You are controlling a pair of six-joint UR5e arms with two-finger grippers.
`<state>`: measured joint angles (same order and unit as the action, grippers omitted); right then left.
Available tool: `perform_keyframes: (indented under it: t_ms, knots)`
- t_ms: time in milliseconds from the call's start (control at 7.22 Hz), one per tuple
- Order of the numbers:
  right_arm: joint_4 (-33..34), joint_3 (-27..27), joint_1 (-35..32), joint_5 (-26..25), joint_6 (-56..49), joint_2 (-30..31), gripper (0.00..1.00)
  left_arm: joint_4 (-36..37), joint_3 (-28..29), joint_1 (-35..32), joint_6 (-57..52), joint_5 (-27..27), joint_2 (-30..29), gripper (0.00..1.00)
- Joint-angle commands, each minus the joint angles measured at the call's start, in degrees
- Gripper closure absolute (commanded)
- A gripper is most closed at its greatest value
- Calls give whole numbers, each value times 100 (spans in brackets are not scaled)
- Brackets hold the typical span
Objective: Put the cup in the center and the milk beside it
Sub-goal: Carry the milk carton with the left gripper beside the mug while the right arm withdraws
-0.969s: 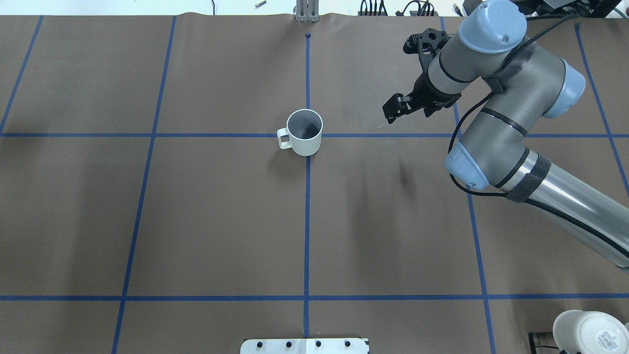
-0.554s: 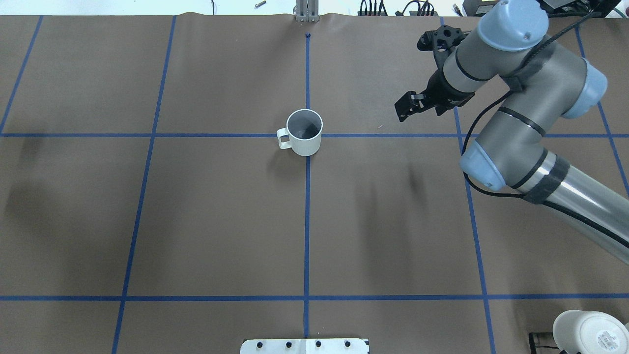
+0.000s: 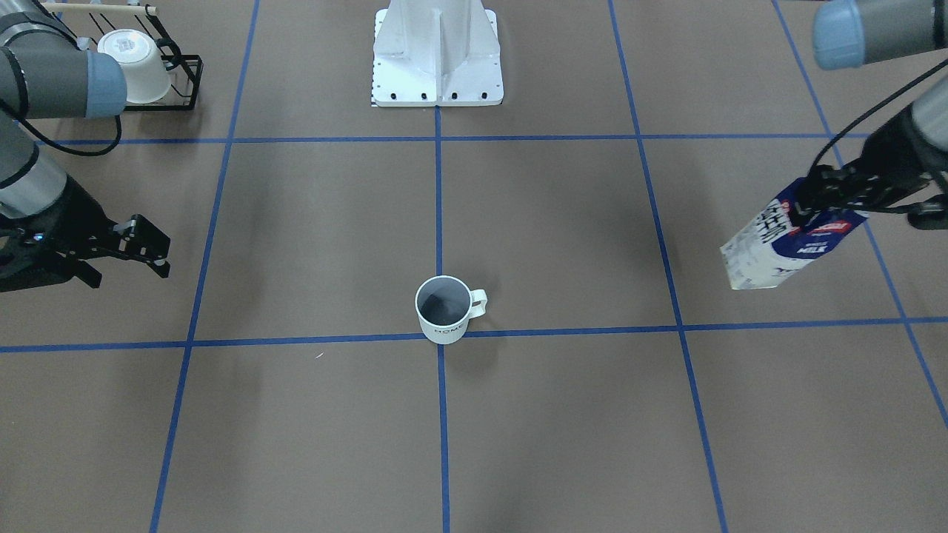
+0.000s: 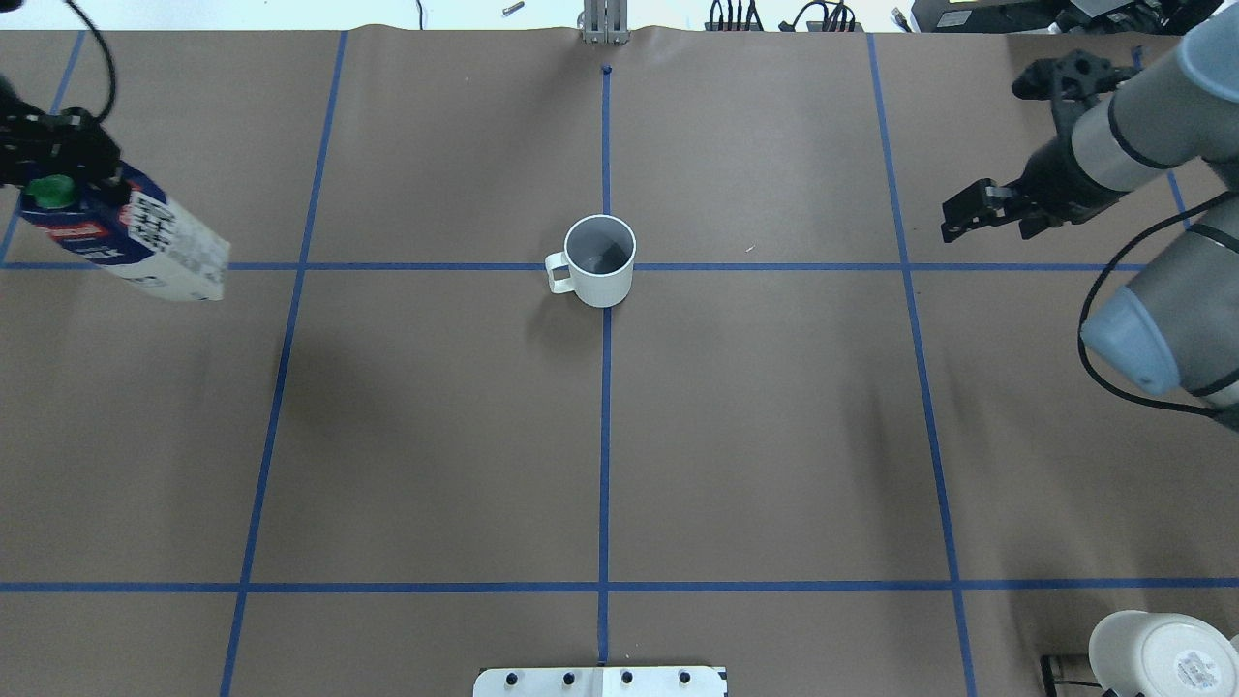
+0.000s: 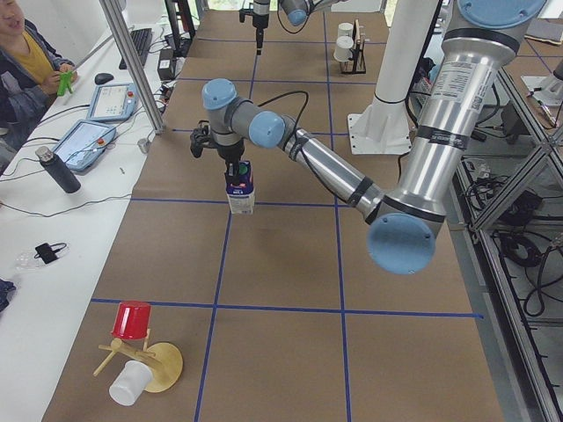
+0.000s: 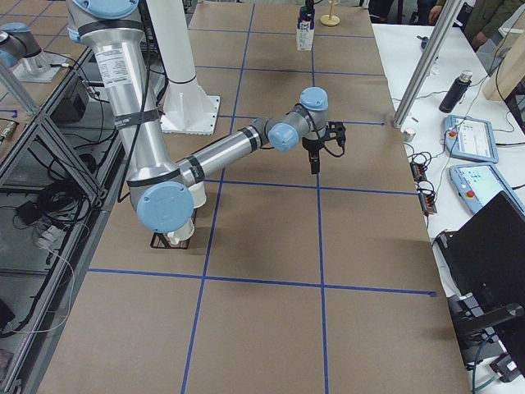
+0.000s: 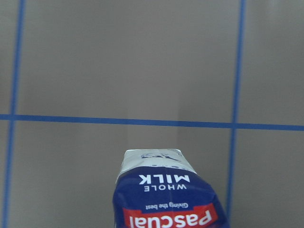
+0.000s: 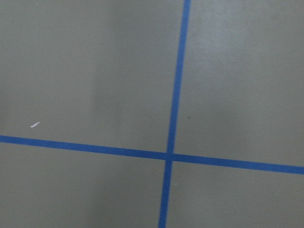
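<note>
The white cup (image 4: pixel 600 261) stands upright on the middle tape line, handle to the overhead view's left; it also shows in the front view (image 3: pixel 443 309). My left gripper (image 4: pixel 48 160) is shut on the top of the blue-and-white milk carton (image 4: pixel 126 237) at the far left, well apart from the cup. The carton hangs upright and seems a little above the table (image 3: pixel 785 240). Its "WHOLE MILK" face fills the bottom of the left wrist view (image 7: pixel 166 194). My right gripper (image 4: pixel 968 215) is open and empty at the far right, above the table.
A black wire rack with a white mug (image 3: pixel 137 66) stands near my right arm's base; the mug also shows in the overhead view (image 4: pixel 1162 653). The white base plate (image 4: pixel 600 681) is at the near edge. A red cup on a wooden stand (image 5: pixel 132 321) sits beyond the carton.
My right arm has swung right, away from the cup, gripper still open. My left gripper with the milk carton has come into the overhead view from the left. The cup has not moved.
</note>
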<state>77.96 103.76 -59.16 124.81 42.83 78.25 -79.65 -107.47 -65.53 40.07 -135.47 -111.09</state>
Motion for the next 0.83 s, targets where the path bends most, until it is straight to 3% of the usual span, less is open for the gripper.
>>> perform_keyframes:
  t_ms: [0,277,692]
  knots:
    - [-9,206,-262,26,-126,637,0,-6,540,977,1438,352,-1270,56]
    - [-17,224,-482,26,-353,866,0,-50,1243,1516,2056,846,-2185,56]
    - [-53,250,-553,34,-451,973,0,-294,2000,1745,2241,926,-2751,56]
